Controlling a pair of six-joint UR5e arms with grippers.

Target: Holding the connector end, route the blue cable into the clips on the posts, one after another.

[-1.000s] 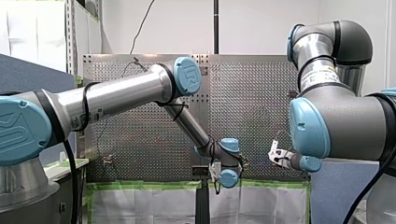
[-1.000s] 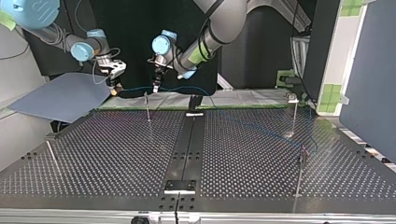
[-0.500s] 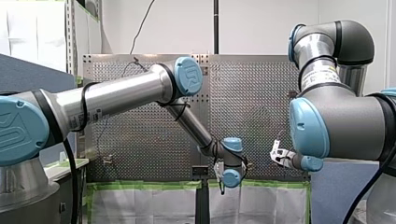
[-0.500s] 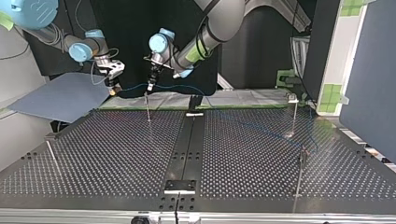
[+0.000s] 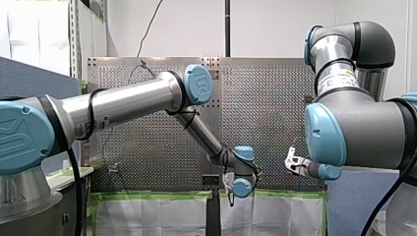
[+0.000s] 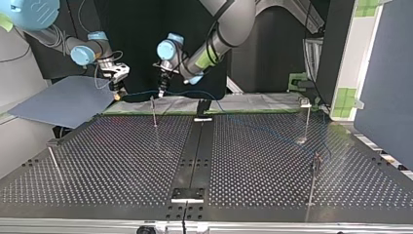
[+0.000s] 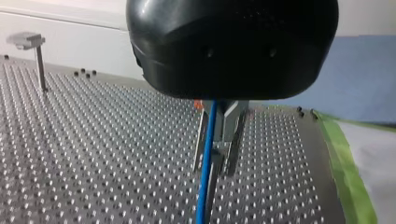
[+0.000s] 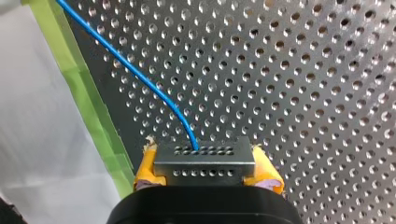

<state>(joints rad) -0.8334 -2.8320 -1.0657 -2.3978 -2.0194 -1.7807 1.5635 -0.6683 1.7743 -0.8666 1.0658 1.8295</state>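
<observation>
Perforated table (image 6: 122, 156), right hand (image 8: 205, 159) pinching connector (image 8: 204, 167) (yellow pads (image 8: 267, 173)), left hand (image 7: 215, 156) pinching blue cable (image 7: 204, 186).

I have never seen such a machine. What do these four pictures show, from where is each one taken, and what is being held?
These are two robot arms reaching over a metal table full of small holes. The front view looks from behind the arms: my left arm enters at its left, my right arm at its right. The top view faces them from across the table, so the sides are swapped. The other two pictures come from cameras on the wrists. Thin posts stand on the table, and a blue cable runs over it. In the right wrist view, my right arm's jaws, with yellow pads, are closed on the grey connector at the cable's end. The left wrist view looks along the same cable.
</observation>
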